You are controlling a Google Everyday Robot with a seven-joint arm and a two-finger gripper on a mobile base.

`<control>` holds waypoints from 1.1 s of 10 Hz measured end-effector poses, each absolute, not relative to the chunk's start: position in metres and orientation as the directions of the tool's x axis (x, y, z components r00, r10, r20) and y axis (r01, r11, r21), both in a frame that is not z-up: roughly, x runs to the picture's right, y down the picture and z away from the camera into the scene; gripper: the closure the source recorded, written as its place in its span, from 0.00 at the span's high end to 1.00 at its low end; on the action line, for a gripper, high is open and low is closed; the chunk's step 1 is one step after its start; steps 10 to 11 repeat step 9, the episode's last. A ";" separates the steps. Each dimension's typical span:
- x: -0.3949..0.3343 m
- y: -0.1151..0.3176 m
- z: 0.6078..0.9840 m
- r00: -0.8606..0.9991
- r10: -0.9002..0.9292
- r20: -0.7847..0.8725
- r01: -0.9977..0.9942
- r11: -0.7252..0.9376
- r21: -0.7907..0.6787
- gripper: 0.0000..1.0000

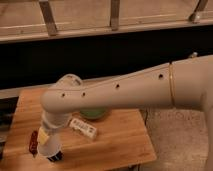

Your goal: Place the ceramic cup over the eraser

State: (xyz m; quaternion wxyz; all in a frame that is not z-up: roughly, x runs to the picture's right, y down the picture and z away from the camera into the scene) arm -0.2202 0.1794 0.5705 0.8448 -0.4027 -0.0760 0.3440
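My gripper [47,142] is at the front left of the wooden table [120,142], pointing down. It is opening at the ceramic cup [49,148], a small pale tapered cup low over the table. A small dark block, the eraser [57,156], shows just under the cup's lower right edge and is mostly hidden by it. I cannot tell whether the cup touches the eraser or the table.
A slim dark red object [33,142] lies just left of the cup. A white labelled bottle [83,128] lies on its side to the right. A green bowl [93,114] sits behind it, partly under my arm. The table's front edge is close to the cup.
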 end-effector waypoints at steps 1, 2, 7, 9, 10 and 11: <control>-0.221 0.180 0.570 0.752 0.642 -0.148 -0.519 0.439 -0.733 0.59; -0.221 0.180 0.570 0.753 0.642 -0.148 -0.519 0.439 -0.733 0.69; -0.221 0.180 0.570 0.752 0.642 -0.148 -0.519 0.439 -0.733 0.80; -0.221 0.179 0.570 0.752 0.642 -0.148 -0.519 0.439 -0.733 0.80; -0.221 0.179 0.570 0.752 0.642 -0.148 -0.519 0.439 -0.733 0.80; -0.221 0.179 0.570 0.752 0.642 -0.148 -0.519 0.439 -0.733 0.80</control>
